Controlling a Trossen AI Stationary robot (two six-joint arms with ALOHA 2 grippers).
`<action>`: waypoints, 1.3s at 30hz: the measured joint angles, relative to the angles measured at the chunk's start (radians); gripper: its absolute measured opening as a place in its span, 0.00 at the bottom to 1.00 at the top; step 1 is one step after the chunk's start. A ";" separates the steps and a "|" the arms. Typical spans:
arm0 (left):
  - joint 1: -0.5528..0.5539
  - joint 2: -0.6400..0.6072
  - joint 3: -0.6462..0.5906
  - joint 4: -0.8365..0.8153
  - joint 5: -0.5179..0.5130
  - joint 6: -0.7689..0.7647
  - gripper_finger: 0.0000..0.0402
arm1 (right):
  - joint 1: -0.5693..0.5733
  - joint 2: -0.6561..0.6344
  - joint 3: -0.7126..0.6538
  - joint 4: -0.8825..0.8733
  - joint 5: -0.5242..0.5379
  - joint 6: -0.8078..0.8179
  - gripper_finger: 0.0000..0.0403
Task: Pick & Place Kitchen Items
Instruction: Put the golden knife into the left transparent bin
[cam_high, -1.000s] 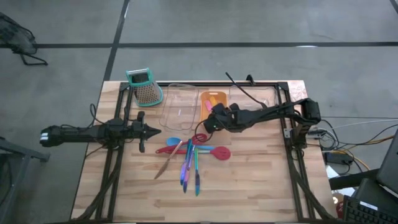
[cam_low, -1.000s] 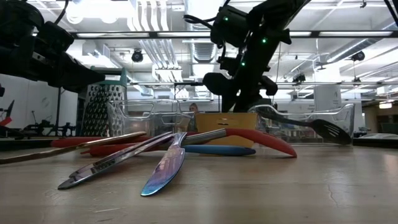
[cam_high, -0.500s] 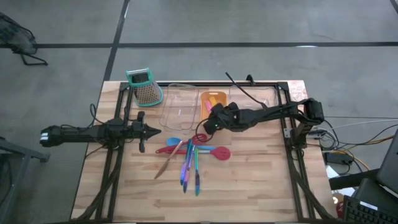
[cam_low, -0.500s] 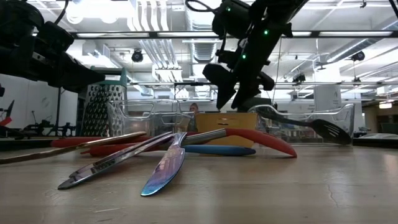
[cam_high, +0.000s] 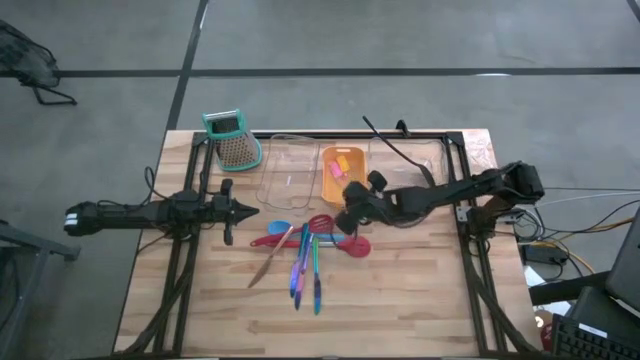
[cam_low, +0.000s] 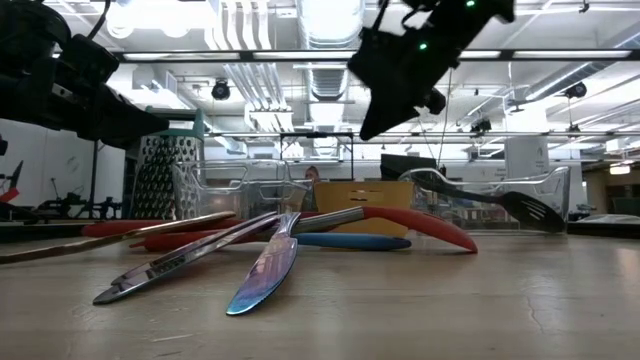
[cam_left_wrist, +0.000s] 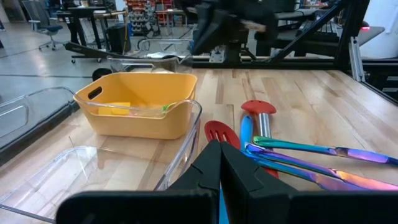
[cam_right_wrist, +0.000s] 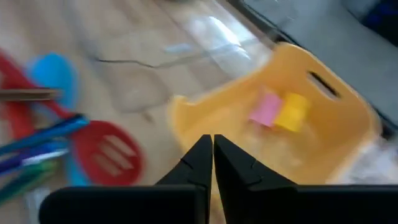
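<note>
My right gripper (cam_high: 345, 207) (cam_low: 367, 130) hangs shut and empty above the table, just near of the orange tray (cam_high: 341, 166). A pink piece (cam_right_wrist: 267, 107) and a yellow-orange piece (cam_right_wrist: 292, 111) lie in that tray. Red spatulas (cam_high: 300, 236), a blue spoon (cam_high: 280, 228) and thin coloured sticks (cam_high: 306, 272) lie flat on the table's middle. The long black spoon (cam_high: 385, 143) leans in the right clear tray (cam_high: 408, 160). My left gripper (cam_high: 254, 209) (cam_left_wrist: 221, 163) waits shut, level, at the table's left.
A teal-topped metal grater (cam_high: 233, 139) stands at the far left. A second clear tray (cam_high: 288, 172) sits between the grater and the orange tray. A wooden-handled utensil (cam_high: 268, 262) lies among the sticks. Bare wood lies toward the near edge (cam_high: 400, 310).
My right gripper has risen from beside the orange tray and drawn back toward the table's near edge, rolling as it went. Its fingers stood apart in the earlier low views and are now shut on nothing.
</note>
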 joint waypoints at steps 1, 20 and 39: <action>0.000 0.000 0.000 0.000 0.000 0.000 0.01 | 0.015 -0.020 -0.036 0.056 -0.010 -0.012 0.03; 0.000 0.001 0.000 0.000 0.000 0.000 0.01 | 0.264 -0.529 -0.639 0.632 -0.089 -0.294 0.02; 0.000 0.001 0.000 0.000 0.000 0.000 0.01 | 0.186 -1.032 -0.875 0.565 -0.369 -0.391 0.02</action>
